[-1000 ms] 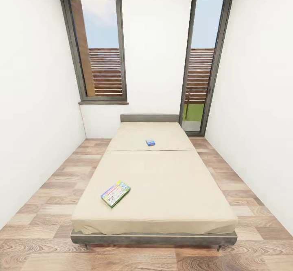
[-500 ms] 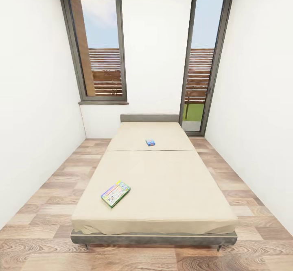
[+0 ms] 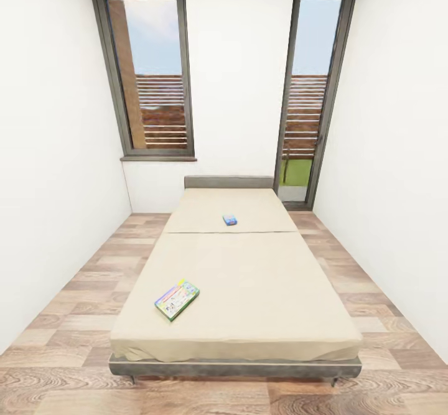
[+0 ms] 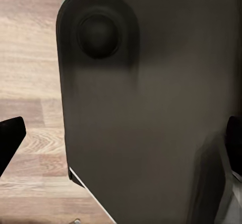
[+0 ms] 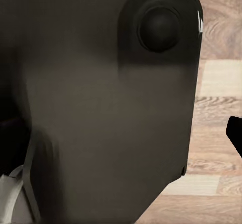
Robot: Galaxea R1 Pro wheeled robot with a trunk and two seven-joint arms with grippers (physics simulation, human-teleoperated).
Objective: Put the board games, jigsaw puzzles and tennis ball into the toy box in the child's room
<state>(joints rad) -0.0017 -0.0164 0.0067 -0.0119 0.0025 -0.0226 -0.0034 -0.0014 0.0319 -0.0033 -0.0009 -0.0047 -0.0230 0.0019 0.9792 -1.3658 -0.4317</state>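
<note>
The bed [image 3: 249,278] stands lengthwise ahead of me in the head view, beige cover, dark grey frame, headboard at the far wall. The larger board game [image 3: 177,298], with green-yellow edges, lies near the bed's front left corner. The small blue board game [image 3: 229,219] rests farther back near the middle. The table, toy box, jigsaw puzzles and tennis ball are out of view. My left gripper [image 4: 121,141] is open, its black fingertips [image 4: 10,138] at the frame's edges, hanging before a dark part of my own body. My right gripper [image 5: 121,133] is likewise open, one fingertip [image 5: 236,133] showing.
White walls close in on both sides of the bed, leaving strips of wood-plank floor [image 3: 81,290] left and right. Two tall dark-framed windows [image 3: 152,73] stand in the far wall. Floor runs along the bed's foot [image 3: 236,396].
The whole head view has shifted very slightly, so the camera moved a little. Both board games lie where they were.
</note>
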